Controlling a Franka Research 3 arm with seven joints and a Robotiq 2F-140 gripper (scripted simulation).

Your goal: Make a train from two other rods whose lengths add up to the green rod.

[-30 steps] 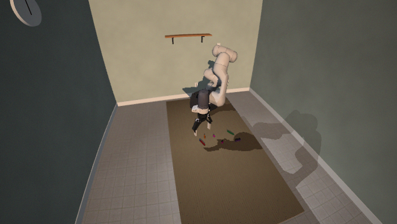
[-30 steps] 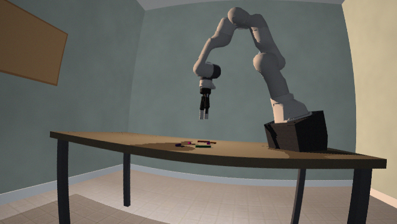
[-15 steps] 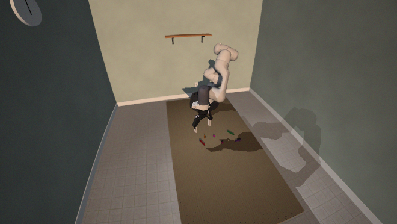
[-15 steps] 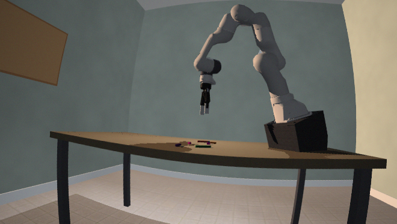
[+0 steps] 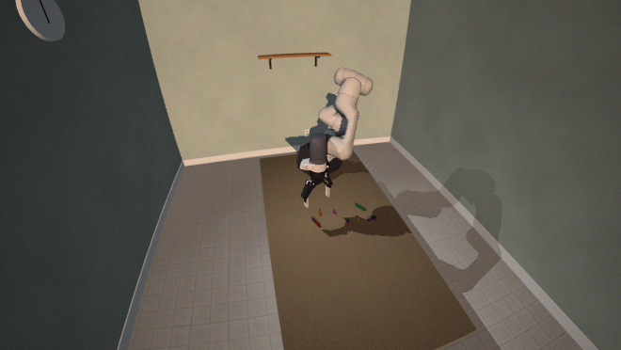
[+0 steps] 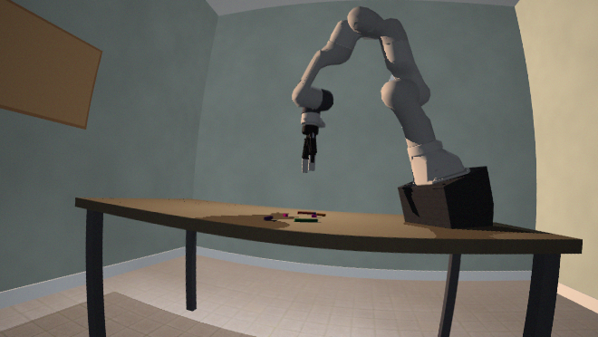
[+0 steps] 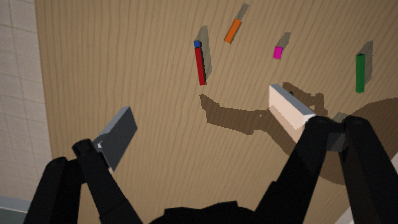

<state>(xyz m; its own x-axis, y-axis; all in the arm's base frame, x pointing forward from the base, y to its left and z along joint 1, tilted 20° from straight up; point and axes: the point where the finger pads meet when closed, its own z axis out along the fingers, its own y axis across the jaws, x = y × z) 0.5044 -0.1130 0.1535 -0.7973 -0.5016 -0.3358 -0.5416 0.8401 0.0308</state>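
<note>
My gripper [image 5: 317,198] [image 6: 308,167] [image 7: 200,107] is open and empty, hanging high above the table [image 5: 353,292] [image 6: 181,210]. Ahead of it in the wrist view a red rod [image 7: 200,66] [image 5: 316,222] [image 6: 306,212] lies flat, with a small blue rod [image 7: 197,44] at its far end, in line with it and touching or nearly so. An orange rod [image 7: 232,30] [image 5: 320,213] lies a little to their right. A short magenta rod [image 7: 278,52] [image 5: 335,212] lies further right. The green rod [image 7: 360,73] [image 5: 360,206] [image 6: 305,220] lies alone at the right.
A purple rod [image 5: 372,218] [image 6: 268,218] and another small rod [image 5: 347,220] lie in the arm's shadow beyond the green rod. The robot's black base [image 6: 446,197] stands at one end of the table. The table's left edge shows in the wrist view.
</note>
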